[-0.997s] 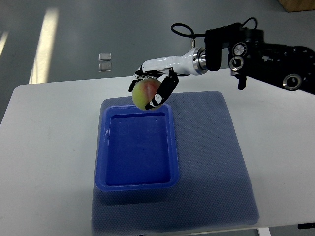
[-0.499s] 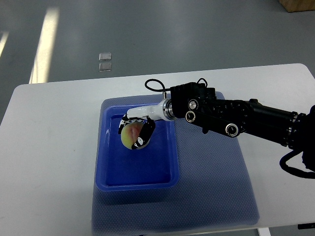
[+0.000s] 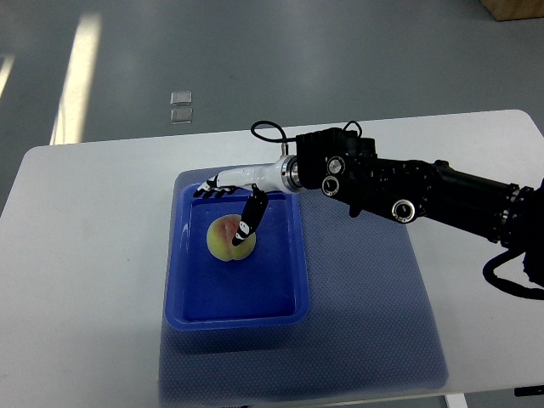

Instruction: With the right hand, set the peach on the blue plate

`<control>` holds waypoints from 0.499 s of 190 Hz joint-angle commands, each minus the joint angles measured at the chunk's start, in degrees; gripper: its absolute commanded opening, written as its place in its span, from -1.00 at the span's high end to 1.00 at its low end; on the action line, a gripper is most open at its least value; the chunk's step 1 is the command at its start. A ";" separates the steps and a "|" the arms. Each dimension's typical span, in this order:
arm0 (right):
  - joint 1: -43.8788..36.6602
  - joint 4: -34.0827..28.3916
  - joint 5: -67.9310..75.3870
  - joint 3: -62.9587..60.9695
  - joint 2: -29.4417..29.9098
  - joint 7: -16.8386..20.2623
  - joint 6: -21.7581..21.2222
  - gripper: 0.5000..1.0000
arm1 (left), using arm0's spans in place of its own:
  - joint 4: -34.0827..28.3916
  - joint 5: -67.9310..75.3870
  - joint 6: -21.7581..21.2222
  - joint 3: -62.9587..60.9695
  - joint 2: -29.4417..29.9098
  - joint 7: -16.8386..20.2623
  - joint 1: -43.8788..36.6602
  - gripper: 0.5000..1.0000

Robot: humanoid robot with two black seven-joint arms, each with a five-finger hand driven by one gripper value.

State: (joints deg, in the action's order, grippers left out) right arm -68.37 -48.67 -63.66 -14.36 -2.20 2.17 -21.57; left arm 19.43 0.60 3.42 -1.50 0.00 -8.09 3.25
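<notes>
A white tabletop (image 3: 93, 255) fills the scene beneath the fingers, carrying a blue-grey textured mat (image 3: 374, 289) that spreads below and to the right of them. On the mat's left part sits the blue plate (image 3: 183, 255) (really a deep rectangular tray with raised walls), lying directly under the fingers. The black right arm (image 3: 425, 195) reaches in from the picture's right edge, cables looped at its wrist, and ends in the white right hand (image 3: 242, 191) over the tray's far end. Its fingers (image 3: 214, 188) are spread, the four black-tipped ones stretched flat along the tray's far rim, while the thumb (image 3: 250, 219) points down and apart from them; they grip nothing. The peach (image 3: 226, 239), yellow with a pink blush, rests on the tray floor just below the outstretched fingers, with the thumb tip over it near its middle; whether the two touch cannot be told. On the grey floor beyond the fingers lie two small pale squares (image 3: 180, 107).
</notes>
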 commanded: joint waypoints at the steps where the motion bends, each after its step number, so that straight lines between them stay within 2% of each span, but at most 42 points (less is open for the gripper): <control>1: -0.97 -0.02 1.16 -7.65 -3.49 -0.06 0.03 -0.72 | 0.00 0.02 0.01 0.00 0.00 0.00 0.00 -1.00; 14: -0.18 -0.02 3.54 -15.16 -6.32 -0.24 0.03 -0.72 | 0.00 0.02 0.01 0.00 0.00 0.00 0.00 -1.00; 23: -0.18 -0.02 3.55 -15.17 -6.32 -0.24 0.03 -0.72 | 0.00 0.02 0.01 0.00 0.00 0.00 0.00 -1.00; 24: 2.43 -0.19 6.85 -20.56 -7.63 -0.50 0.03 -0.72 | 0.08 0.02 0.01 0.00 0.00 0.00 0.00 -1.00; 26: 3.33 -0.19 7.84 -21.92 -7.90 -0.59 0.03 -0.72 | 0.08 0.02 0.01 0.00 0.00 0.00 0.00 -1.00; 61: 14.32 -0.37 24.73 -40.39 -7.38 -0.94 0.39 -0.72 | 0.17 0.11 0.01 0.00 0.00 0.00 0.00 -1.00; 95: 25.40 4.11 43.71 -50.41 -5.00 -9.82 0.47 -0.72 | 0.17 0.11 0.01 0.00 0.00 0.00 0.00 -1.00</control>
State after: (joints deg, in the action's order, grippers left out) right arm -48.52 -47.43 -30.57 -60.41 -8.86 -2.74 -21.00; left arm 19.60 0.69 3.43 -1.50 0.00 -8.09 3.24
